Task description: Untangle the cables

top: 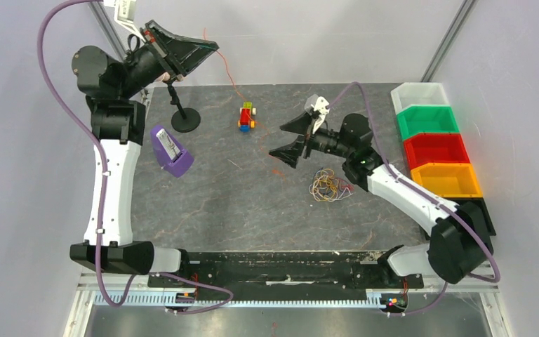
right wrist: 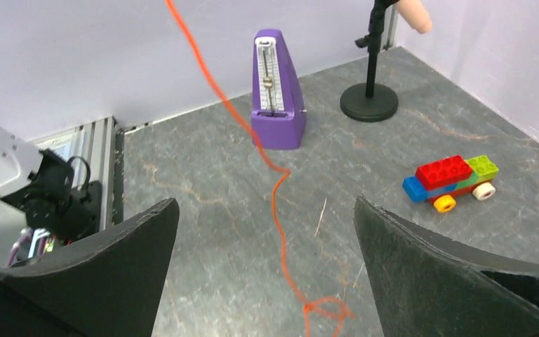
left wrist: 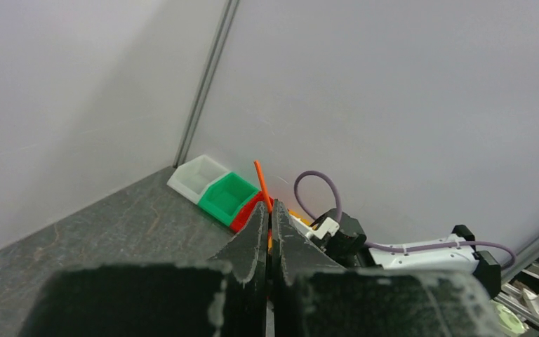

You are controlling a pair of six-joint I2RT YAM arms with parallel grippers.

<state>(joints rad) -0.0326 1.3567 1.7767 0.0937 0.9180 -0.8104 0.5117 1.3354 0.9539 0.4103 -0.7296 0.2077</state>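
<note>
Up at the far left corner, the left gripper [top: 213, 47] is raised high off the counter [top: 203, 210] and clenched tight on one orange wire [top: 229, 71]. The left wrist view shows it plainly, jaws pressed together with the wire's tip poking up between them [left wrist: 260, 177]. From there the wire slants down across the far side of the counter, and in the right wrist view it drops past the metronome [right wrist: 278, 91] to end in a small loop on the surface [right wrist: 321, 309]. Over on the right, the right gripper [top: 281, 140] hangs released, jaws spread wide and holding nothing, with the wire running down beyond its two fingers [right wrist: 98, 281] without touching either one. The cables [top: 330, 186] lie in a loose multicoloured bunch on the counter just beside the right arm, nearer the bases than that gripper. Whether the orange wire's low end joins the bunch is hard to tell from above, as it is too thin there. Elsewhere a toy car [top: 246, 116] sits mid-counter at the far side, and a black stand [top: 184, 119] is on its round base beside the purple metronome. A row of bins [top: 435, 140], white, green, red and orange, lines the right edge.
</note>
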